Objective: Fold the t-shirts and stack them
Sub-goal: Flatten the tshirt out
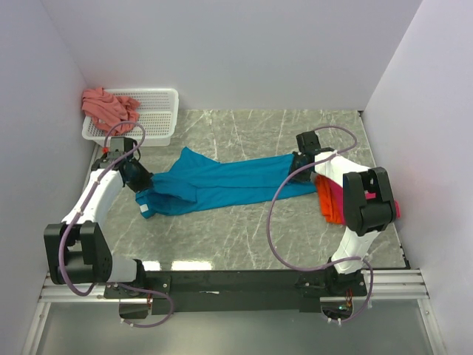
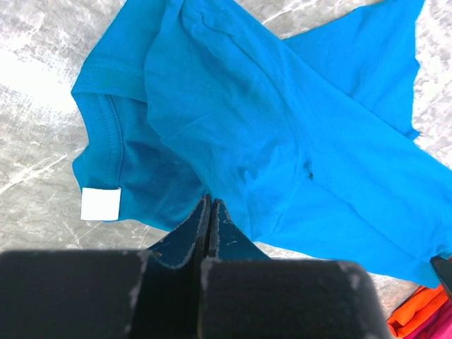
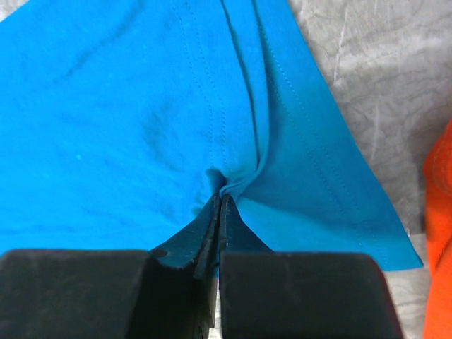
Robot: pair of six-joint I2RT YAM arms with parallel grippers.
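The tabletop [image 1: 244,244] was a grey, marble-veined slab enclosed by pale walls. A teal-blue short-sleeved cloth t-shirt [image 1: 222,185] lay stretched crosswise over its middle, bunched and partly doubled over at the left end and flatter toward the right. A white plastic mesh basket [image 1: 159,122] stood in the far left corner. An orange cloth t-shirt [image 1: 326,201] and a magenta-pink cloth t-shirt [image 1: 337,194] lay together at the right edge, just beside the teal-blue shirt's right end. Which of the two lay underneath could not be determined.
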